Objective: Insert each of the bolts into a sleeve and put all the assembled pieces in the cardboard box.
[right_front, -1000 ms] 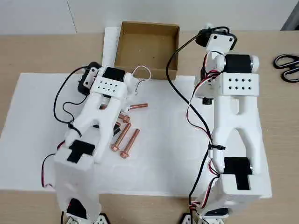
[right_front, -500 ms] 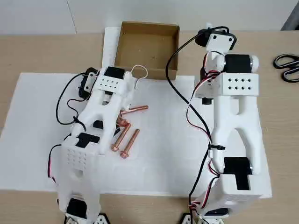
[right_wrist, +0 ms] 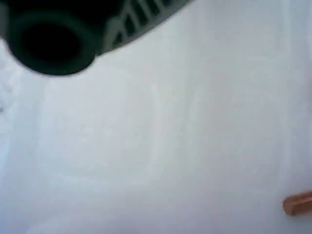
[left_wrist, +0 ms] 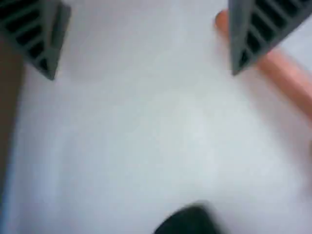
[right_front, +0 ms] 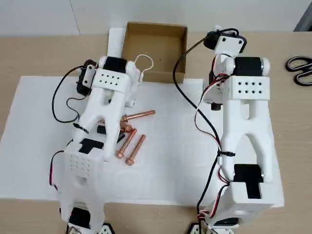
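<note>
Several copper bolts [right_front: 138,115] lie loose on the white sheet [right_front: 165,165], between the arms and nearer the left one. In the left wrist view one bolt [left_wrist: 287,80] lies just beside one finger of my left gripper [left_wrist: 144,70], which hangs open low over the sheet with nothing between its fingers. A black sleeve [right_front: 101,129] lies partly under the left arm. My right gripper [right_front: 214,101] is at the sheet's far right part, shut on a black sleeve [right_wrist: 48,44] beside its ribbed finger [right_wrist: 141,19]. The cardboard box [right_front: 179,51] stands behind the sheet.
Scissors [right_front: 300,69] lie on the wooden table at the far right. Black and red-white cables trail from both arms over the sheet. A bare stretch of sheet lies between the arms toward the front edge.
The left arm has stretched away from its base toward the cardboard box, its wrist now higher up the sheet. The bolts and the right arm have stayed put.
</note>
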`<action>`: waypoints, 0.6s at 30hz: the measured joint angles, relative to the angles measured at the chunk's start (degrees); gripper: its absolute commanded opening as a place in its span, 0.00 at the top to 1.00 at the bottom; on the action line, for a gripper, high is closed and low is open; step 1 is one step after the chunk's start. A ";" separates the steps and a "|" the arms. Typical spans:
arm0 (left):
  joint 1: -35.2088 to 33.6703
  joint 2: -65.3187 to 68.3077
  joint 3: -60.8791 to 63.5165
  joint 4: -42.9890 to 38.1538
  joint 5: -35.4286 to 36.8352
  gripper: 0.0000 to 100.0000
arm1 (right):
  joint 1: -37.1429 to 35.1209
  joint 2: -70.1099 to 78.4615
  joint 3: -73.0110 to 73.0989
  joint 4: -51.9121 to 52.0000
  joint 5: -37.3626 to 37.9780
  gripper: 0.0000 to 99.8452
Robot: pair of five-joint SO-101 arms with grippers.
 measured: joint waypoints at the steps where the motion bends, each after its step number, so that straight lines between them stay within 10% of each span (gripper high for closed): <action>1: 0.62 0.00 -0.53 1.85 0.18 0.77 | 0.00 0.00 0.00 0.00 0.00 0.99; 18: 1.49 0.00 12.31 -0.53 0.18 0.78 | 0.00 0.00 0.53 0.00 0.00 0.99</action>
